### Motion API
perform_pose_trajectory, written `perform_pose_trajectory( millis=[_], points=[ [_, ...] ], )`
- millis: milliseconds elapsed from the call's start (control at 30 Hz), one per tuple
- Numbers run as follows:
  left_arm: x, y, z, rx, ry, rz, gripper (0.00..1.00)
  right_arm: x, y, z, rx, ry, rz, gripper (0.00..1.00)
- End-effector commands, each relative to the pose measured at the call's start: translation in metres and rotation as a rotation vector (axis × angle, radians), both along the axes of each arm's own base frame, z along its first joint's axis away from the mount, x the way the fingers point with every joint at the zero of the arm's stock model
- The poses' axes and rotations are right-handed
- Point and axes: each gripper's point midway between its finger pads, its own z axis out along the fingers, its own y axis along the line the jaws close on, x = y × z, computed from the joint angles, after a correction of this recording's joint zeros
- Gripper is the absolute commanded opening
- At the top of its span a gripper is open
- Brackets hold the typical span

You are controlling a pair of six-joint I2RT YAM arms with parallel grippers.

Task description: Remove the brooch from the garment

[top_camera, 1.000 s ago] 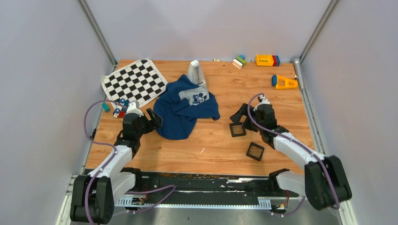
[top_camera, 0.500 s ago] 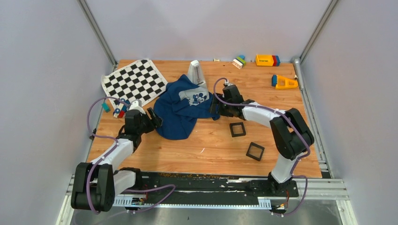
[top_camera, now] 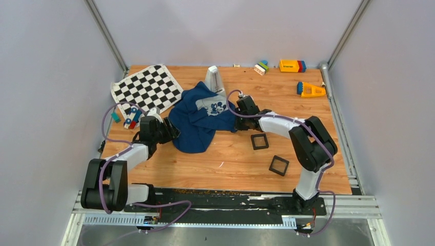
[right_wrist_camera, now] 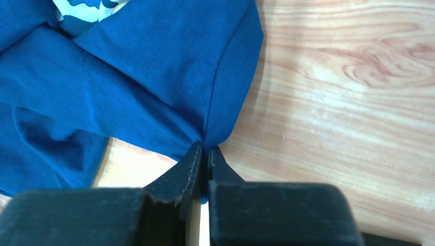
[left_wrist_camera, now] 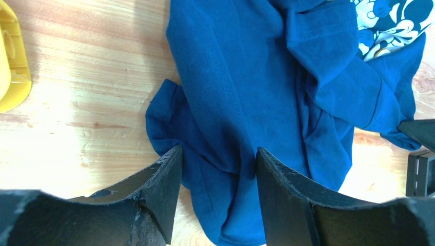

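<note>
While the shirt (top_camera: 202, 120) lay crumpled on the surface (top_camera: 231, 159), the right hand (right_wrist_camera: 204, 152) was clamped on its right hem. The left hand (left_wrist_camera: 218, 154) stood part-open astride a fold at its left edge. The brooch could not be made out.

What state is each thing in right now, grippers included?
garment: crumpled on the table, print patch up.
right gripper: jaws shut on the garment's edge.
left gripper: jaws open, astride a fold of the garment.
brooch: not visible in any view.
chequered cloth: spread flat.
black square frames: both lying flat, apart from each other.
</note>
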Motion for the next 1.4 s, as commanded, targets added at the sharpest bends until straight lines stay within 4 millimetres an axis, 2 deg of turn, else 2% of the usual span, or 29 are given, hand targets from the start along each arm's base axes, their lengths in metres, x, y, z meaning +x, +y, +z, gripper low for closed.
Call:
perform_pose_trajectory(
  millis=[0, 167, 333, 433, 533, 633, 667, 767, 800, 900, 933, 967, 1067, 1133, 1200, 1233, 1267, 1300, 1367],
  points=[
    [0.021, -0.009, 0.026, -0.019, -0.099, -0.054, 0.61, -0.001, -0.014, 0.042, 0.012, -0.136, -0.033, 0.0],
    [0.025, -0.011, 0.026, -0.018, -0.105, -0.068, 0.56, -0.012, -0.023, 0.072, 0.035, -0.227, 0.001, 0.0],
    [0.026, -0.018, 0.022, -0.029, -0.086, -0.117, 0.27, -0.021, -0.035, 0.093, 0.039, -0.262, -0.032, 0.0],
    [0.025, -0.016, 0.019, -0.019, -0.07, -0.109, 0.18, -0.032, -0.047, 0.096, 0.025, -0.228, -0.078, 0.0],
    [0.024, -0.014, 0.02, -0.009, -0.067, -0.099, 0.01, -0.047, -0.071, 0.093, -0.026, -0.198, -0.156, 0.0],
    [0.02, -0.002, 0.018, 0.03, -0.041, -0.042, 0.0, -0.067, -0.088, 0.085, -0.043, -0.176, -0.19, 0.0],
    [0.02, 0.003, 0.024, 0.038, -0.053, -0.019, 0.0, -0.075, -0.089, 0.083, -0.033, -0.162, -0.182, 0.0],
    [0.012, 0.031, 0.028, 0.111, -0.036, 0.112, 0.0, -0.099, -0.081, 0.075, 0.031, -0.099, -0.113, 0.0],
    [0.011, 0.039, 0.036, 0.101, -0.051, 0.164, 0.0, -0.109, -0.076, 0.072, 0.064, -0.068, -0.085, 0.0],
    [0.006, 0.068, 0.044, 0.056, -0.026, 0.284, 0.0, -0.14, -0.057, 0.065, 0.147, 0.011, 0.012, 0.0],
    [0.001, 0.073, 0.042, 0.054, 0.003, 0.298, 0.0, -0.151, -0.049, 0.066, 0.171, 0.018, 0.052, 0.0],
    [0.004, 0.087, 0.051, 0.06, -0.002, 0.338, 0.0, -0.162, -0.043, 0.066, 0.186, 0.029, 0.083, 0.0],
    [-0.001, 0.11, 0.057, 0.071, 0.032, 0.427, 0.0, -0.193, -0.023, 0.066, 0.196, 0.036, 0.205, 0.0],
    [-0.004, 0.118, 0.058, 0.062, 0.04, 0.472, 0.0, -0.205, -0.016, 0.066, 0.186, 0.037, 0.257, 0.06],
    [-0.006, 0.121, 0.058, 0.062, 0.045, 0.494, 0.0, -0.205, -0.017, 0.065, 0.161, 0.049, 0.251, 0.18],
    [-0.007, 0.122, 0.059, 0.062, 0.043, 0.502, 0.0, -0.202, -0.017, 0.065, 0.147, 0.043, 0.248, 0.31],
    [-0.008, 0.121, 0.058, 0.059, 0.047, 0.499, 0.0, -0.199, -0.017, 0.066, 0.132, 0.034, 0.244, 0.5],
    [-0.009, 0.121, 0.061, 0.061, 0.038, 0.494, 0.02, -0.194, -0.018, 0.067, 0.117, 0.018, 0.236, 0.58],
    [-0.012, 0.12, 0.066, 0.066, 0.028, 0.49, 0.1, -0.178, -0.019, 0.072, 0.083, -0.027, 0.203, 0.64]
  ],
)
